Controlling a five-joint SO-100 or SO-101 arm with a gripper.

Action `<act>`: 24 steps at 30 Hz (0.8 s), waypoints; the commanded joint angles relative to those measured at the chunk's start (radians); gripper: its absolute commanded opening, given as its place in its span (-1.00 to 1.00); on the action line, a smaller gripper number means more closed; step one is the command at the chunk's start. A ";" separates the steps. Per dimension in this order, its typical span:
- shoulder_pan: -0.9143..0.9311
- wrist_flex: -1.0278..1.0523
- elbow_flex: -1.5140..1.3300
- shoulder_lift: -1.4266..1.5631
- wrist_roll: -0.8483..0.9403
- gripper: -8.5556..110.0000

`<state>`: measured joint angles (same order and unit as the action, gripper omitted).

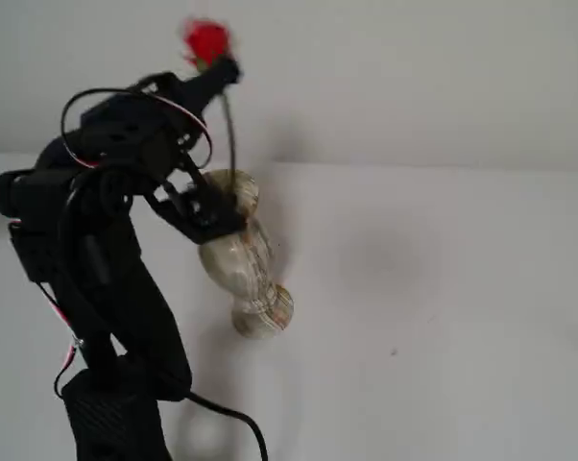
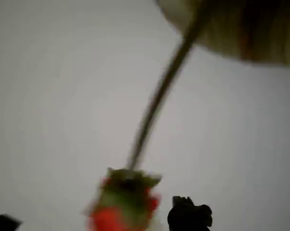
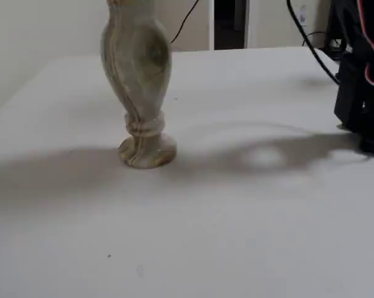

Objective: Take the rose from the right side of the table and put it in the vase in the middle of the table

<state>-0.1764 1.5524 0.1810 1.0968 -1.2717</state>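
Observation:
In a fixed view my gripper is raised high above the vase and is open, its fingers apart on either side of the red rose. The thin stem stands between the open fingers, and its lower end reaches the vase's flared rim. The wrist view is blurred: it has the bloom at the bottom edge, a black fingertip beside it, and the stem running up to the vase rim. The other fixed view shows the vase upright on the white table, its top cut off.
The black arm and its base fill the left of a fixed view, with a cable trailing on the table. In the other fixed view the arm's base and cables stand at the right edge, and a doorway lies behind the table.

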 commanded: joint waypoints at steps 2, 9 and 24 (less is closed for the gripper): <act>0.046 0.066 0.048 0.094 0.049 0.10; 0.086 0.061 0.049 0.181 0.382 -0.02; 0.072 0.256 0.035 0.514 1.195 -0.86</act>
<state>-0.0813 1.7717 0.1902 1.4772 -0.2516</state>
